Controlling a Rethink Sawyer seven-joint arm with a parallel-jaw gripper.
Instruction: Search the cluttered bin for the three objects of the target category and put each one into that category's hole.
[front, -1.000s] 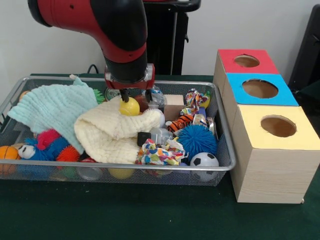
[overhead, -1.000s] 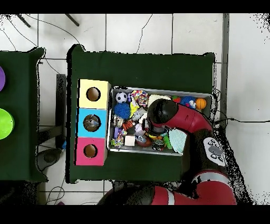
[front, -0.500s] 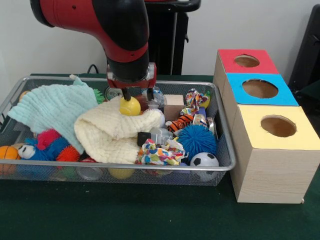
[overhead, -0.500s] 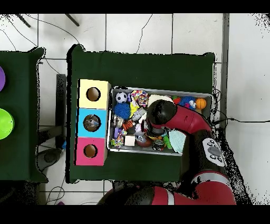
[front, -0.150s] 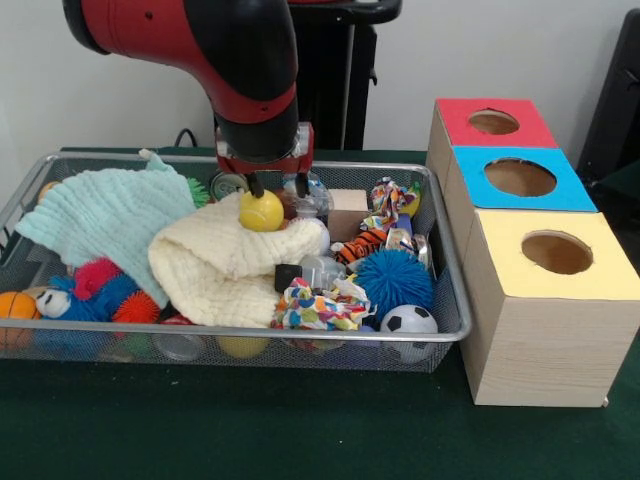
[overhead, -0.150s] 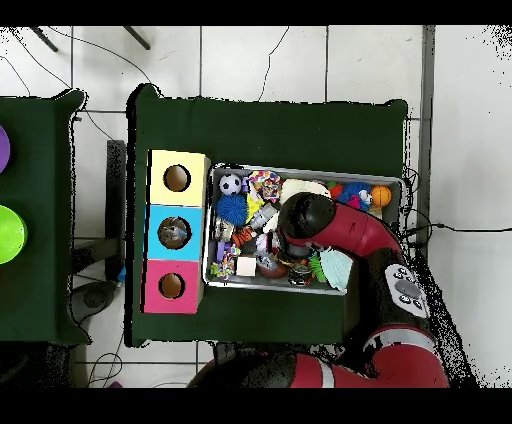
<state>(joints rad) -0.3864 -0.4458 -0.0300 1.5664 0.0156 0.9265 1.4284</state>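
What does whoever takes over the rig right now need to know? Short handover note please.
Tool: over the bin, fingers open with one at the top of the yellow ball and the other off to its right, not clearly shut on it.
Ball sits on the cream cloth mid-bin.
Boxes beside the bin: red, blue, yellow. The overhead view shows something inside the blue hole; red and yellow look empty.
Other balls in the bin: soccer ball, blue spiky ball, orange ball.
Left: grasp, lift, carry to the matching hole, then keep searching.
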